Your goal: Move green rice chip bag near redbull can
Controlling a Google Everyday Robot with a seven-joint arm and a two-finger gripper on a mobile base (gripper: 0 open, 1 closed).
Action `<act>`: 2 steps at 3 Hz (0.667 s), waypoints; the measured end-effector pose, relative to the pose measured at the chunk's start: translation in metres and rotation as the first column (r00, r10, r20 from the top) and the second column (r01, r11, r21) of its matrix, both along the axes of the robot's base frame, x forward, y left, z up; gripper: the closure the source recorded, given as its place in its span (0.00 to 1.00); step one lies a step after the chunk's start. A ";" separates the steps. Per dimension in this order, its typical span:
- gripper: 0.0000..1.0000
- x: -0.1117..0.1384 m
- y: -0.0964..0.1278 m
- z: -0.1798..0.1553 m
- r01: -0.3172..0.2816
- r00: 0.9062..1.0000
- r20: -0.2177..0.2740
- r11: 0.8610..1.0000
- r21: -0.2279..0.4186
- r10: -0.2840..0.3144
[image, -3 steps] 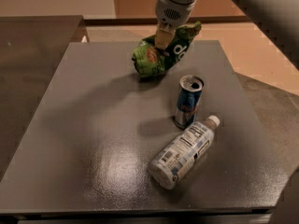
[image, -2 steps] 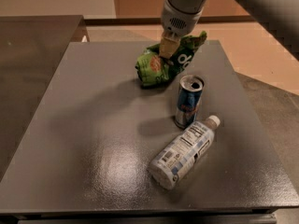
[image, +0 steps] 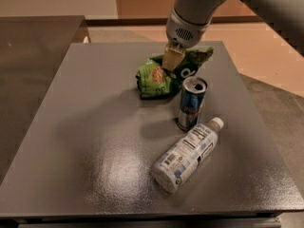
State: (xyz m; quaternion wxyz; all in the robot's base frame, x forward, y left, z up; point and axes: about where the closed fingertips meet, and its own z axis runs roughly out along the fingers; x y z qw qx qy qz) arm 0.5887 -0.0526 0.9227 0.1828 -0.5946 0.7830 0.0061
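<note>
The green rice chip bag [image: 164,75] is a crumpled bright-green bag with an orange-red mark, lying on the grey table just behind and left of the redbull can. The redbull can [image: 191,103] stands upright, blue and silver with an open silver top. My gripper [image: 172,58] comes down from the upper right and is opening at the top middle of the bag. The bag's near edge lies close to the can's top, with a small gap or light touch that I cannot tell apart.
A clear plastic bottle [image: 186,154] with a white cap and white label lies on its side in front of the can. The grey table [image: 85,141] has a darker counter [image: 33,56] to its left and a floor drop on the right.
The gripper has carried the bag forward and to the right, closer to the can. The can and bottle have not moved.
</note>
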 end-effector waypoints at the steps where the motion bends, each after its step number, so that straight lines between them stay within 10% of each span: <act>1: 0.36 -0.011 0.007 -0.004 -0.019 1.000 -0.024 1.000 0.019 0.020; 2: 0.12 -0.012 0.009 -0.004 -0.021 0.999 -0.024 1.000 0.020 0.021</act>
